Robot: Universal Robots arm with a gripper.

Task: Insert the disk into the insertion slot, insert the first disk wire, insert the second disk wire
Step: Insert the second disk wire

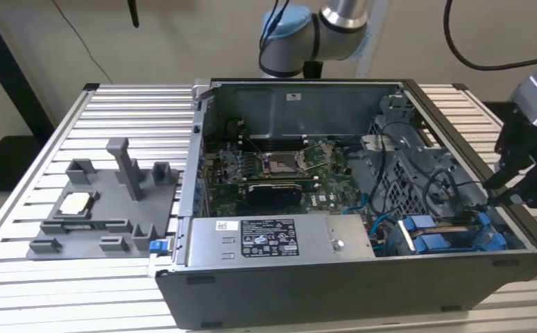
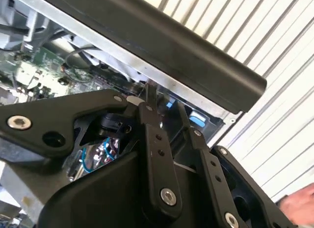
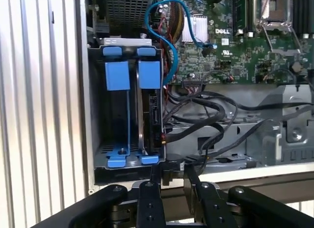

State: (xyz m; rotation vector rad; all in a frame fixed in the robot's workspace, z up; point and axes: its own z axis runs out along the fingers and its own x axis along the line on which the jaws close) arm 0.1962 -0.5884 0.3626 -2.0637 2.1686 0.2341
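Note:
The disk [image 3: 152, 115] stands on edge inside the insertion slot [image 3: 92, 115], a grey metal cage with blue tabs, at the case's front corner on the exterior view's right [image 1: 445, 236]. My gripper [image 3: 171, 171] hovers at the case wall just beside the cage mouth, also seen from outside [image 1: 504, 198] and in the second wrist view [image 2: 164, 103]. Its black fingers [image 3: 149, 189] are drawn close on a black wire connector [image 3: 171, 166], near the disk's end. Loose black wires [image 3: 206, 110] run from that spot across the case floor.
A grey power-supply box [image 1: 268, 239] with a white sticker fills the case's front. The motherboard [image 1: 278, 166] lies behind it. A blue cable [image 3: 167, 41] loops above the cage. A grey fixture tray [image 1: 102, 208] sits on the slatted table [image 1: 65, 291] at the exterior view's left.

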